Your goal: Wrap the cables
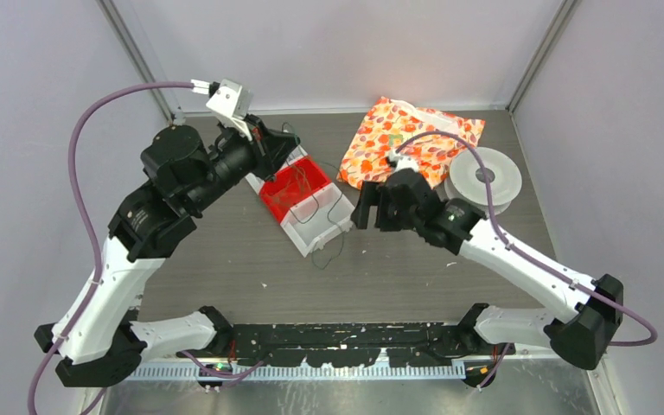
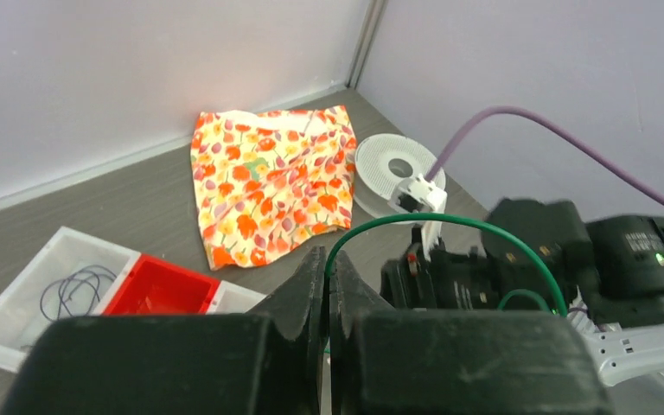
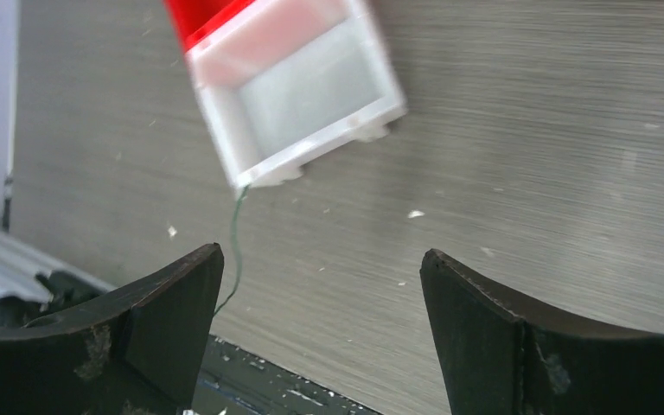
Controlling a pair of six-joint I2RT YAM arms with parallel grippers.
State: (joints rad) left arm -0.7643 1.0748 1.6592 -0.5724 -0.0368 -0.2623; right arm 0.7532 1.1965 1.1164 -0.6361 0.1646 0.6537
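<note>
Grey wood-grain table (image 1: 450, 259) fills a booth with pale walls. A tray (image 1: 307, 238) of white and red compartments lies slantwise at its middle, and the cables (image 1: 333, 246) loop thinly over it and trail off its near end onto the table. In the left wrist view a dark coil (image 2: 73, 290) lies in the tray's white end compartment.

The left gripper (image 2: 328, 285) is clenched on a green cable (image 2: 415, 218), which arcs out from between the fingertips toward the right arm. The right gripper (image 3: 320, 268) hangs over the table just beside the tray's near end, jaws spread wide and gripping nothing; a dark-green strand (image 3: 235, 246) runs down past one finger.

An orange floral cloth (image 1: 411, 143) and a pale round spool (image 1: 484, 177) lie at the far right. White marking on the right arm's black housing is too blurred to read.
</note>
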